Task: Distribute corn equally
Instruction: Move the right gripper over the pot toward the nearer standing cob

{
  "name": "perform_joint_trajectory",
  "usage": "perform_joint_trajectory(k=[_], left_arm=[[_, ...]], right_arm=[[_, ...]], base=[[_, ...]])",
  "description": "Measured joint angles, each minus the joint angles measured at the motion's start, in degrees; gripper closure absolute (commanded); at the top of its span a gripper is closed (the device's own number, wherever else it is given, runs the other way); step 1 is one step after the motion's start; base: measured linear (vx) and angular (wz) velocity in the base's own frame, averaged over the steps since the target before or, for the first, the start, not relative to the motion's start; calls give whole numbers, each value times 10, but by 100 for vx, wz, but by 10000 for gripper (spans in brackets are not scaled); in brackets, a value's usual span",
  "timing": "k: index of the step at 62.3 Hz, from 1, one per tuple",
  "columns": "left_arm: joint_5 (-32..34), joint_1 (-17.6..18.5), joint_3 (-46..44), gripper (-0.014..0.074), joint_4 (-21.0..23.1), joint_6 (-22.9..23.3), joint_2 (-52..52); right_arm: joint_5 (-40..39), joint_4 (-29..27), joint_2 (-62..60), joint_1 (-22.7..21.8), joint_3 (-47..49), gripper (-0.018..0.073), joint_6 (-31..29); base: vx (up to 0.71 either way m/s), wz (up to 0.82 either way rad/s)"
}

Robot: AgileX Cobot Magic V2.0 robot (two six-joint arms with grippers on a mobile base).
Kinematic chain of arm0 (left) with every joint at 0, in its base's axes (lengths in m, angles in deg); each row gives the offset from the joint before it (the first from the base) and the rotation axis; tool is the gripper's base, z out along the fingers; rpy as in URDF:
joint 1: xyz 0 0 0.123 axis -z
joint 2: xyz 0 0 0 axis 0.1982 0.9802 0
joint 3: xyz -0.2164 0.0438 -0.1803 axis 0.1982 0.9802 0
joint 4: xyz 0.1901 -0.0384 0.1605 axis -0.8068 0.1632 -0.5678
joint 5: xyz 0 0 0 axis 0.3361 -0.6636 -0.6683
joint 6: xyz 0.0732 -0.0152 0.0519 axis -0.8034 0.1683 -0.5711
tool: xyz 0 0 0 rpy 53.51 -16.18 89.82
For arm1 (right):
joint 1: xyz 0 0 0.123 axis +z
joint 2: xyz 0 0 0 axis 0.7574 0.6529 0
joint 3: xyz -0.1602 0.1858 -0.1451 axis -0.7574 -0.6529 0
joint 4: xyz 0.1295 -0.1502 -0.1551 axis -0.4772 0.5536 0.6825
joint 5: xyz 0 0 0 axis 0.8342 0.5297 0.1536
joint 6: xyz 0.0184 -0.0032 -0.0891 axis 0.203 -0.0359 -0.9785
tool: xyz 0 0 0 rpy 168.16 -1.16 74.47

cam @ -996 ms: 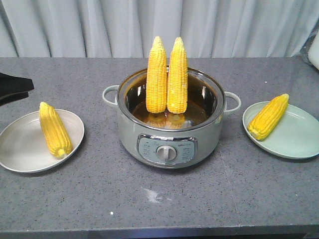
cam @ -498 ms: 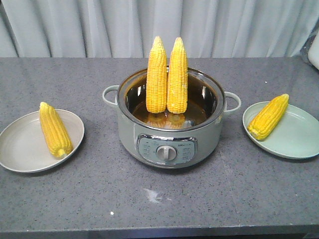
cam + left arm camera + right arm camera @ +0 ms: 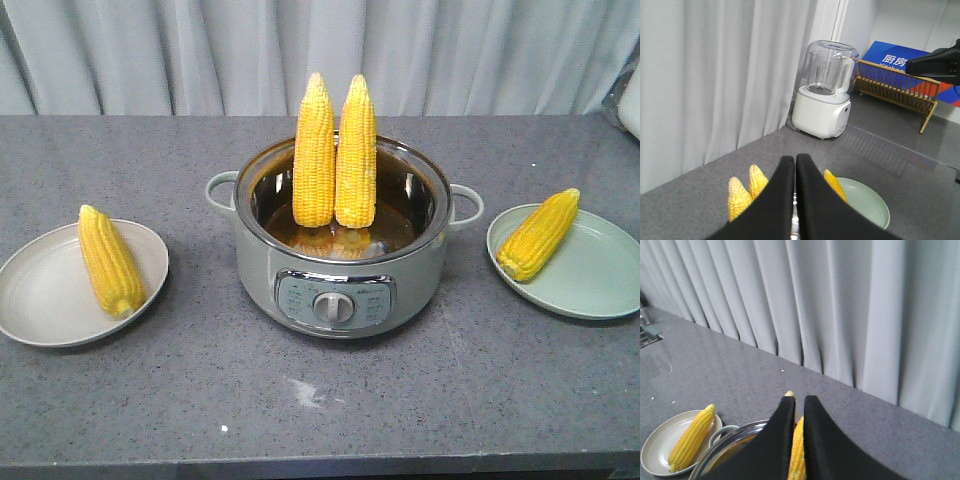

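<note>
Hanging above the corn (image 3: 314, 150), the left drawn together and the right slightly open, left gripper (image 3: 795, 159) and right gripper (image 3: 799, 400) are shown only in wrist views; counter (image 3: 715, 372) lies ahead.

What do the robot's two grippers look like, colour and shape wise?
Both look alike. The left gripper has two plain matte black fingers, broad at the base and curving in to narrow, rounded tips. The right gripper has the same black tapered pair. No cables, markings or labels show in either wrist view.

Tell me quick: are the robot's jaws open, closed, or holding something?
Left gripper: jaws closed, holding nothing.
Right gripper: jaws slightly open, holding nothing.
</note>
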Motion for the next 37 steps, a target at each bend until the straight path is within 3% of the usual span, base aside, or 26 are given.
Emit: perform_joint_trajectory(k=[8,14,24,37], left_arm=[[-5,11,0,604,0,0,4],[-3,12,0,604,0,0,4],[4,12,0,604,0,0,4],[8,12,0,604,0,0,4]], right_arm=[[-68,12,14,85,0,74,-39],[-154,44,35,137,0,-65,-36],[-266,88,95,203,7,-67,-6],[-240,131,199,224,100,-28,65]], base=[[0,0],[0,0],[0,0],[0,0]])
